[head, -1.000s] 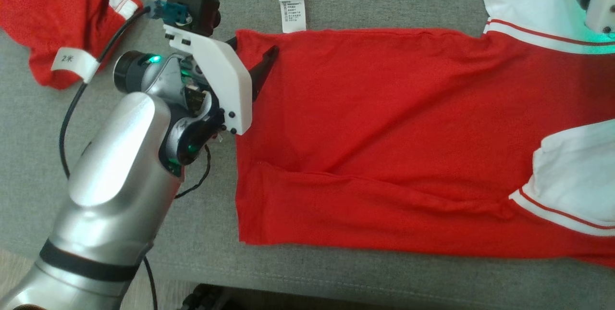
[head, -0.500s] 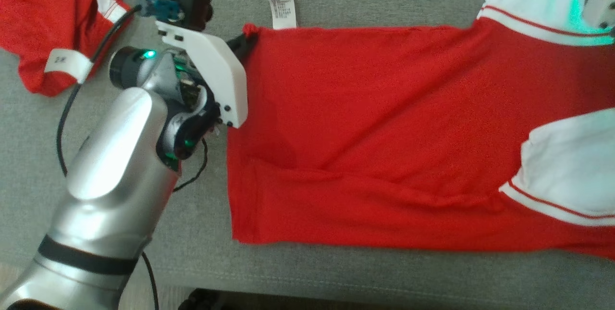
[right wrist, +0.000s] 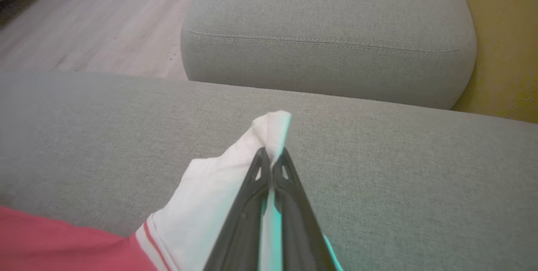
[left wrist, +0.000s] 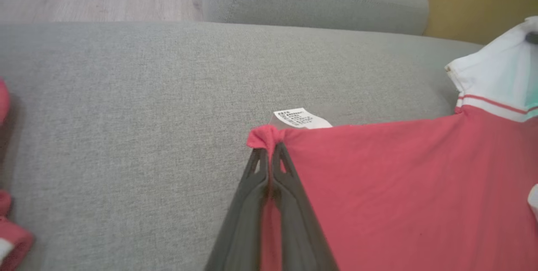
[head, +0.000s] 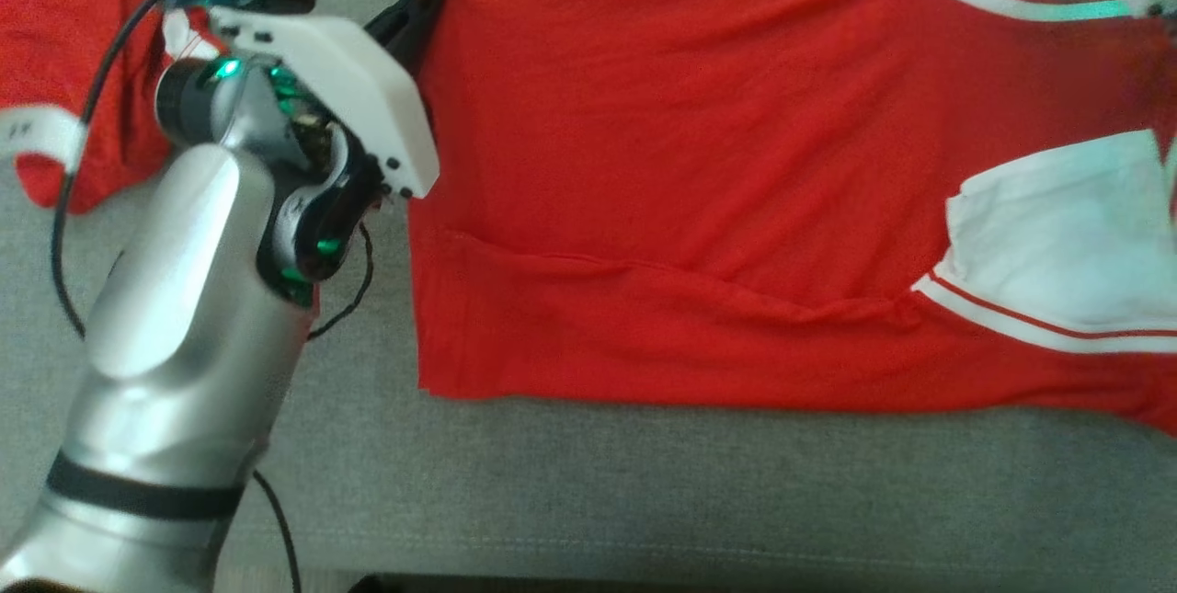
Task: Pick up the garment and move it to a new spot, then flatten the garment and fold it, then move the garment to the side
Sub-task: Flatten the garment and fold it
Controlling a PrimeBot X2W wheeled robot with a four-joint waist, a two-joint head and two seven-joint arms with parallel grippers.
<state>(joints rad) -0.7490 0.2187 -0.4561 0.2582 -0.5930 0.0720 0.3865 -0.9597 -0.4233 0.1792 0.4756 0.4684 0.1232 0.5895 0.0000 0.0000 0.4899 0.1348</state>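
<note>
Clamping the garment (head: 690, 161), the left claw (left wrist: 269, 150) pinches its red corner (left wrist: 264, 135) (right claw (right wrist: 272, 156), its white tip (right wrist: 275, 124)).

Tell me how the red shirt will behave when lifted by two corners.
Probably floppy: the red shirt bunches where the left pincer nips its hem corner. Likely light; thin cloth lies creased flat. Its middle should sag between that and the right pincer.

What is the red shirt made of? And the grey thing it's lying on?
The red shirt looks like soft knit cloth, matte: it creases and bunches. The grey cushion seems woven upholstery fabric, matte: fine weave and a stitched seam show.
</note>
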